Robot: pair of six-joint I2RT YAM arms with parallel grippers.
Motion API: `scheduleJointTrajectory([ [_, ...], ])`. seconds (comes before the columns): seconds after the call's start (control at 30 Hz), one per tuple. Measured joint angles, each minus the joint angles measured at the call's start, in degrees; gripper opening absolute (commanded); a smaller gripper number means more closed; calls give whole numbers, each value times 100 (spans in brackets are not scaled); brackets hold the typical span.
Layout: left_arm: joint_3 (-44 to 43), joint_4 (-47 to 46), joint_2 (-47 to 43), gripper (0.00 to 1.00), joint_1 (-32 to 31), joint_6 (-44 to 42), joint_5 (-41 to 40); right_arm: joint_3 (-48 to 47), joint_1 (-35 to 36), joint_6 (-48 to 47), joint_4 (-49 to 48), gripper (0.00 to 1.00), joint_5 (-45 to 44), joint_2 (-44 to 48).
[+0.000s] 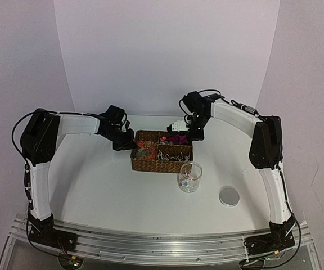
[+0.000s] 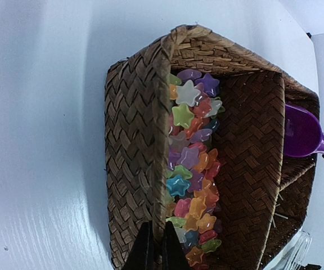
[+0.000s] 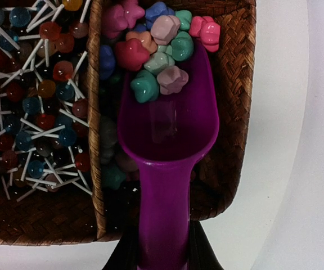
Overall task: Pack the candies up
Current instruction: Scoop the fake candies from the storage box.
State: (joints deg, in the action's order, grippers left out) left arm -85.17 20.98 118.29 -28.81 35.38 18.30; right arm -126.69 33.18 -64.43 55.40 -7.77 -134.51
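A brown wicker basket (image 1: 151, 163) with compartments stands mid-table. My right gripper (image 3: 162, 250) is shut on the handle of a magenta scoop (image 3: 170, 129). The scoop's mouth lies in the basket's right compartment, with a few of the small rounded pink, teal and mauve candies (image 3: 151, 50) on its front lip. In the top view that gripper (image 1: 191, 134) is at the basket's far right. My left gripper (image 2: 155, 250) is shut on the basket's left wall (image 2: 136, 140), beside star-shaped sweets (image 2: 193, 157). In the top view it (image 1: 127, 143) is at the basket's left edge.
Lollipops (image 3: 35, 101) with white sticks fill the neighbouring compartment. A clear glass jar (image 1: 189, 178) holding a few sweets stands just in front of the basket. Its round grey lid (image 1: 229, 196) lies to the jar's right. A white backdrop curves around the table.
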Motion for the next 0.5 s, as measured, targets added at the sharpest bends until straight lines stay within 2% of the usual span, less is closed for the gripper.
scheduleJointTrajectory([
  [0.3, 0, 5, -3, 0, 14, -3, 7, 235, -368, 767, -70, 0, 1383, 73],
  [0.5, 0, 5, -3, 0, 20, -64, 22, 539, -458, 859, -150, 0, 1621, 251],
])
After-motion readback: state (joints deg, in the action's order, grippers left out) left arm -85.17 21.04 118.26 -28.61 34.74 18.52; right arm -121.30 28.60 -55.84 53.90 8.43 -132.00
